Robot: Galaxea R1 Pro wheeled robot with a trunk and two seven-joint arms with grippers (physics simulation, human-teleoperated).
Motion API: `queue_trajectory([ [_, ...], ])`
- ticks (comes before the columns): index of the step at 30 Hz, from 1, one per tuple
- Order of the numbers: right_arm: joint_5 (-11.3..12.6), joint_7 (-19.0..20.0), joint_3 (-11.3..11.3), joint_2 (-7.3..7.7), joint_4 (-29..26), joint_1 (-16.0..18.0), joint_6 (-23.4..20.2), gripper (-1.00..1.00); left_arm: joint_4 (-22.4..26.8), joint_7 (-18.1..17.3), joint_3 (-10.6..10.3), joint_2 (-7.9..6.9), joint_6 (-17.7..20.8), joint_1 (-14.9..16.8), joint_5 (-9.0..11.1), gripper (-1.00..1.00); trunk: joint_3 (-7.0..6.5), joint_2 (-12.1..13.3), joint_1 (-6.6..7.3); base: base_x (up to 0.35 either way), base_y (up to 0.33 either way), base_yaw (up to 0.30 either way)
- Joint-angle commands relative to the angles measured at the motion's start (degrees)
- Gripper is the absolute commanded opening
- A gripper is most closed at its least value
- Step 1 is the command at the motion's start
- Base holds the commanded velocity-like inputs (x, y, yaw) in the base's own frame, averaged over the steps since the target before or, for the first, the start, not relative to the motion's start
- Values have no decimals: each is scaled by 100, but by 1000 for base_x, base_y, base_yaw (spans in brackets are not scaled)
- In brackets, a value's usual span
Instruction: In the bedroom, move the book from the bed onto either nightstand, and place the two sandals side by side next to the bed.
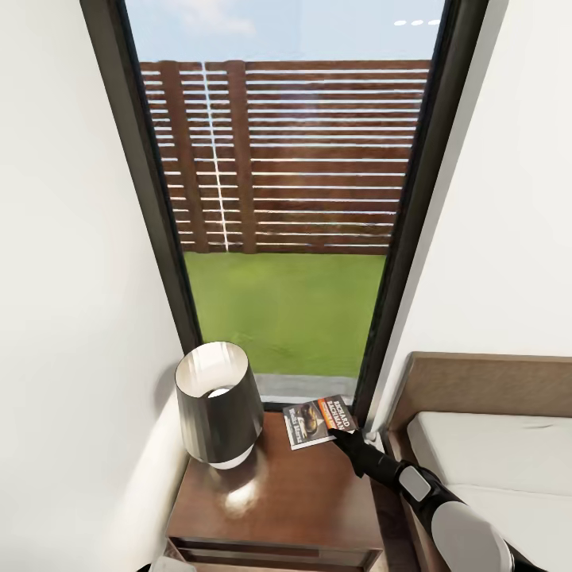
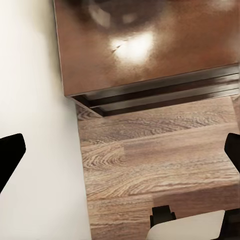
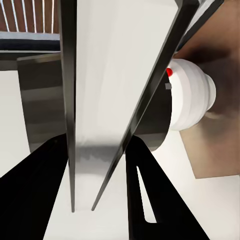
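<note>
Glossy nightstand (image 1: 278, 500), lamp (image 1: 218, 405) and book (image 1: 319, 422) on top

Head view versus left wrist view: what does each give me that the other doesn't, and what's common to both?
Head view alone: the book at the nightstand's back corner with the right gripper at its edge, the lamp, the window and the bed.

Left wrist view alone: the wood-plank floor before the nightstand, and the left gripper's dark fingers spread wide.

Both: the glossy nightstand and the white wall.
</note>
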State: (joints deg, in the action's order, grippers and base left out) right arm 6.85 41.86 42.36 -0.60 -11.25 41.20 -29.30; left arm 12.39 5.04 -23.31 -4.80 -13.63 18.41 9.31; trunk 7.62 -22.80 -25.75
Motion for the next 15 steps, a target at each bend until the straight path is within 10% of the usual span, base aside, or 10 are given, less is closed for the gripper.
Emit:
queue_trajectory([
  [1, 62, -14, -9, -2, -9, 2, -50, -100, 0, 25, -50, -3, -16, 4, 53, 100, 12, -11, -3, 0, 0, 0],
  [15, 62, -19, -5, 1, -9, 2, -51, -100, 0, 23, -50, -3, -16, 4, 53, 100, 12, -11, -3, 0, 0, 0],
])
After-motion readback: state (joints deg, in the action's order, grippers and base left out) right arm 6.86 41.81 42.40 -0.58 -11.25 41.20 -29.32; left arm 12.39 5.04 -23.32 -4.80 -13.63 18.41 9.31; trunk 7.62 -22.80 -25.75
